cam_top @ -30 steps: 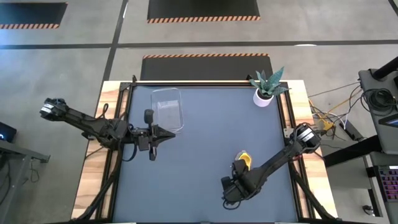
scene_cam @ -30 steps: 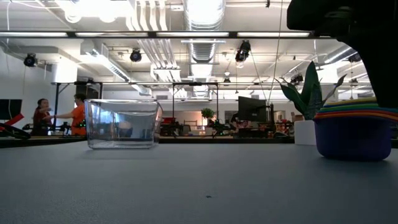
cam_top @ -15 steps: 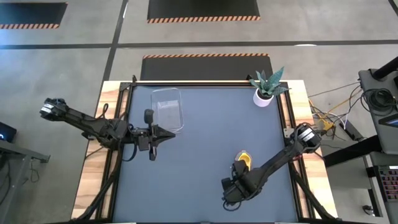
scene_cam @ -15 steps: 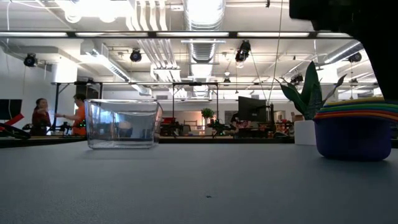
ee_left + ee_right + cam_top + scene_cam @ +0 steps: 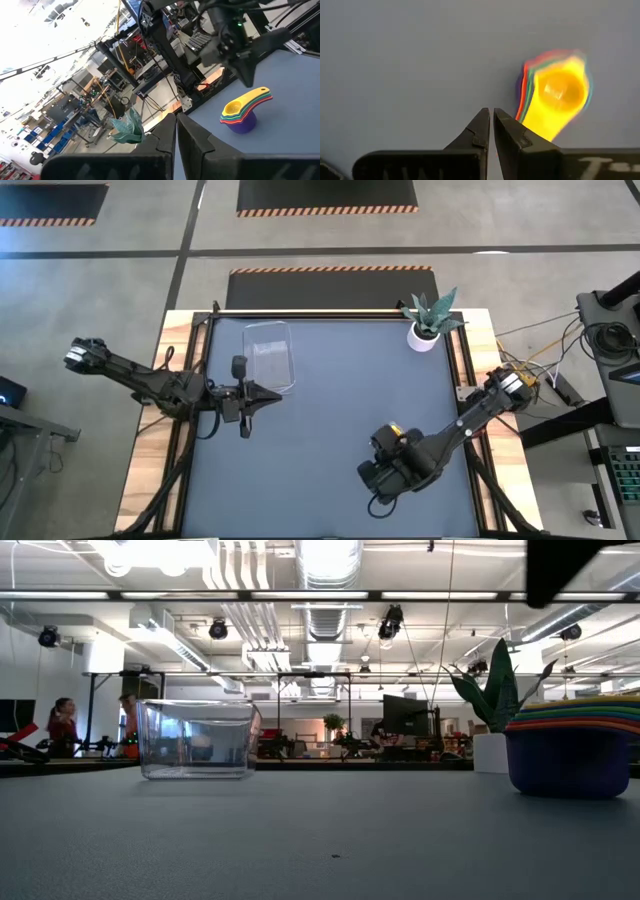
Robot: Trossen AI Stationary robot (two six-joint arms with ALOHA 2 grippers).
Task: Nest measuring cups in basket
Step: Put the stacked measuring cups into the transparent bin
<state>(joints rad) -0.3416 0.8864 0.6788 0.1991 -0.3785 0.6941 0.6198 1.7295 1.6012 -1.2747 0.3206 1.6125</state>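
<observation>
A dark grey desk (image 5: 330,390) seen from above, with two dark robot arms. The measuring cups (image 5: 243,113) sit nested in one stack on the desk's near right part, well apart from the clear basket (image 5: 270,355), which stands on the far left part. From above, the right arm covers most of the stack, leaving only a sliver of yellow showing. At desk level the stack is cut off at the picture's right edge, its blue bottom cup under coloured rims. The right tool (image 5: 491,131) hangs above the desk just beside the stack, its fingers closed on nothing. The left tool (image 5: 270,396) waits near the basket, also closed and empty. A potted plant (image 5: 428,320) stands at the far right corner. Compared with a second ago, the right arm has shifted over the stack, hiding more of it.
</observation>
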